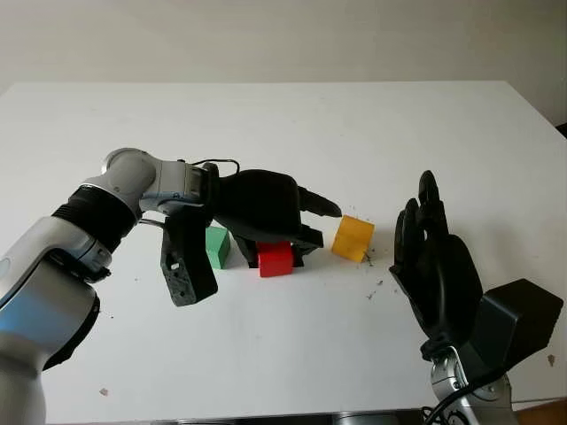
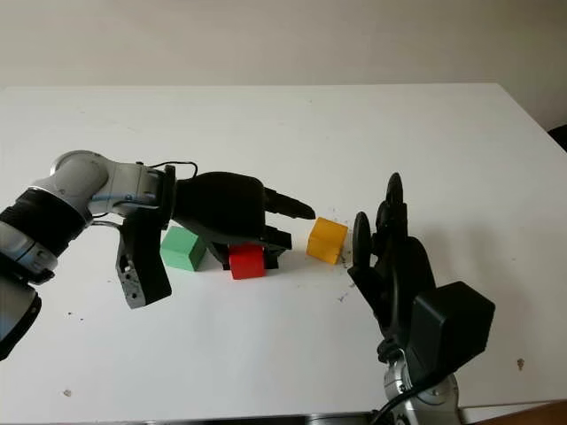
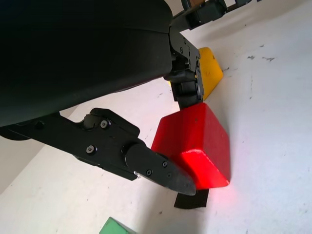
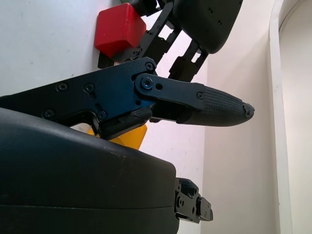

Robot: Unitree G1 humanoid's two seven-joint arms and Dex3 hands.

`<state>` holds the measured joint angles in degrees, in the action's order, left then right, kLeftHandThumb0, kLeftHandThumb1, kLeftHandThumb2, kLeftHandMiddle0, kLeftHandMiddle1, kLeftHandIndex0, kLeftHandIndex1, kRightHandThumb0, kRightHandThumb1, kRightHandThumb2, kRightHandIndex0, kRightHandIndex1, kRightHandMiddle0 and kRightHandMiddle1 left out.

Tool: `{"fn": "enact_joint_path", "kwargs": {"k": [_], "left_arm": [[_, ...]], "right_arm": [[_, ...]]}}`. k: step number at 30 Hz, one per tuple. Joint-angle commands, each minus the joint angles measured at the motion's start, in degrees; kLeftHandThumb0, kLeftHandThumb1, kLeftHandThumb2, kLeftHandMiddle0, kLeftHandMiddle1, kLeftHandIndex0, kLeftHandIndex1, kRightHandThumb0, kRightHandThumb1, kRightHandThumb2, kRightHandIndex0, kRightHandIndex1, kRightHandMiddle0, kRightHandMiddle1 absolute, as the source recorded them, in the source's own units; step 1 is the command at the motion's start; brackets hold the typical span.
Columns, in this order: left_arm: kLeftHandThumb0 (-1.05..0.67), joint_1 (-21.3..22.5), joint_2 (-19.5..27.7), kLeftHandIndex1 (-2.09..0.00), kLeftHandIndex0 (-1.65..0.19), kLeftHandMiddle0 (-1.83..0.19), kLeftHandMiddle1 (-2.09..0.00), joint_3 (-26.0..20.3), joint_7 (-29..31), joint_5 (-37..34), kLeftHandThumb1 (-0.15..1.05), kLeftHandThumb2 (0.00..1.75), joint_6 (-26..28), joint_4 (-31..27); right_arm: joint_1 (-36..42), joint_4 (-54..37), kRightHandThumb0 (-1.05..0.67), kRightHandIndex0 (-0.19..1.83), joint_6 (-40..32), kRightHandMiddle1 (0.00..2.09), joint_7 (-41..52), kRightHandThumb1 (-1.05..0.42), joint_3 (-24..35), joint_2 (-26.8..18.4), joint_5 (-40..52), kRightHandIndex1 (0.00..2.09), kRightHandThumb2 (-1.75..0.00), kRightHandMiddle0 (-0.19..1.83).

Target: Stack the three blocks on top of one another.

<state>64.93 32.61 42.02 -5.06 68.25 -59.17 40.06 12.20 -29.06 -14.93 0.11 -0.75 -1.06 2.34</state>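
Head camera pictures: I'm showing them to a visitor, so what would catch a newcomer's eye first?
Most striking is the left hand, opening around the red block mid-table. The green block sits on one side of it and the yellow block on the other, all on the white table. The right hand is open, raised near the yellow block.

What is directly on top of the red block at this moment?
The left hand covers the red block, its fingers opening at the block's sides. No other block sits on it: green block and yellow block stand beside it. The red top face is hidden.
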Motion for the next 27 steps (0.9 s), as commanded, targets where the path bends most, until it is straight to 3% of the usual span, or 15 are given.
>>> {"fn": "enact_joint_path", "kwargs": {"k": [1,5,13,16,23,27], "left_arm": [[-0.38,1.8,0.5,-0.91,-0.19,-0.03,-0.04,0.4,-0.1,0.5,0.93,0.05,0.4,-0.7],[-0.37,2.1,1.4,-0.74,-0.17,-0.01,-0.05,0.1,0.9,0.2,0.92,0.05,0.9,-1.6],[-0.36,1.9,4.2,-0.21,-0.08,0.07,-0.05,-1.6,3.8,0.2,0.89,0.05,4.1,-6.1],[-0.4,0.8,6.5,-0.15,-0.05,0.09,-0.04,-3.7,5.5,-1.0,0.88,0.05,6.7,-9.3],[-0.38,-2.1,11.4,-0.08,-0.04,0.17,-0.04,-12.4,32.4,-19.2,0.89,0.05,16.2,-19.7],[-0.52,-0.6,12.8,-0.05,-0.01,0.19,0.0,-16.4,46.1,-27.1,0.84,0.04,24.4,-21.3]], "right_arm": [[0.1,-0.6,-0.76,-0.19,0.8,0.05,-0.2,-1.05,0.1,0.3,0.0,0.02,-0.62,-0.19],[-0.1,-0.3,-0.76,-0.19,1.0,0.05,-0.2,-1.05,0.2,0.3,0.1,0.03,-0.61,-0.18],[-0.7,0.0,-0.76,-0.19,0.5,0.05,-0.1,-1.05,0.6,0.2,0.4,0.02,-0.61,-0.19],[-0.9,0.0,-0.76,-0.19,0.1,0.05,0.0,-1.05,0.6,0.1,0.3,0.02,-0.62,-0.19],[-2.4,1.1,-0.77,-0.19,-0.1,0.05,0.8,-1.05,1.6,-0.3,1.0,0.01,-0.62,-0.19],[-3.9,1.8,-0.75,-0.19,0.0,0.04,1.2,-1.05,2.4,-0.7,1.2,0.01,-0.62,-0.19]]}}
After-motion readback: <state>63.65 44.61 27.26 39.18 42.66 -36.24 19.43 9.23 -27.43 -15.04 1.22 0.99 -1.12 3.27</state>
